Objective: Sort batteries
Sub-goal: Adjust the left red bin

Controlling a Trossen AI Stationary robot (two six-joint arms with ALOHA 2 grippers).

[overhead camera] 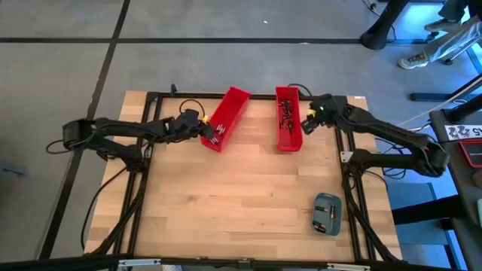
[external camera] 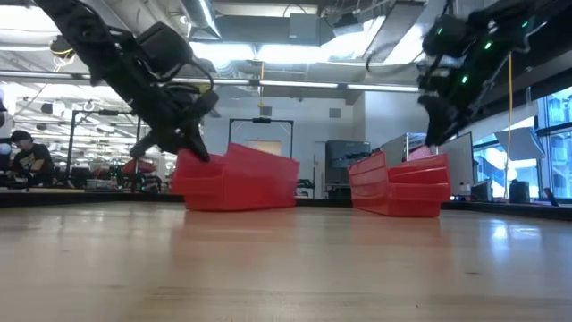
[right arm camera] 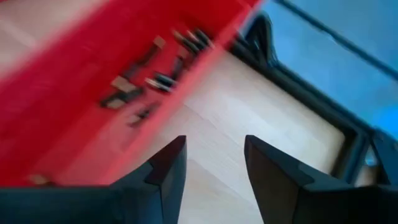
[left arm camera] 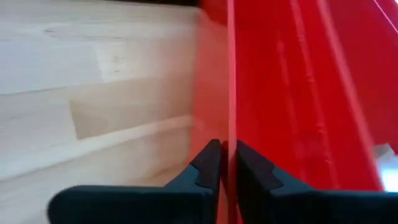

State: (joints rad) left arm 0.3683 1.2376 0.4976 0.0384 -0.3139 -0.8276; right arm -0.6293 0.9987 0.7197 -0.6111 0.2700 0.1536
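Note:
Two red bins stand on the wooden table. The left bin (overhead camera: 228, 117) lies slantwise, with a few small silvery pieces at its near end (overhead camera: 218, 132). The right bin (overhead camera: 287, 120) holds several tiny dark batteries (right arm camera: 155, 71) with silvery ends. My left gripper (overhead camera: 205, 129) is shut on the left bin's wall. My right gripper (overhead camera: 306, 123) hangs open just right of the right bin, over bare wood, touching nothing; in the right wrist view its fingers (right arm camera: 214, 146) stand apart beside the bin's wall. My left gripper (left arm camera: 228, 149) pinches the left bin's long left wall at its top edge (left arm camera: 229, 118), near the bin's near end. One finger is outside the bin and one inside. It comes from the table's left, slanting down. In the low view the bin (external camera: 237, 179) still rests on the table.
A grey-blue rounded case (overhead camera: 327, 213) lies near the table's right near corner. A black frame (overhead camera: 346, 150) runs along the table's edges, and cables lie at the far edge. Bare wood (overhead camera: 241, 196) stretches across the middle and near side.

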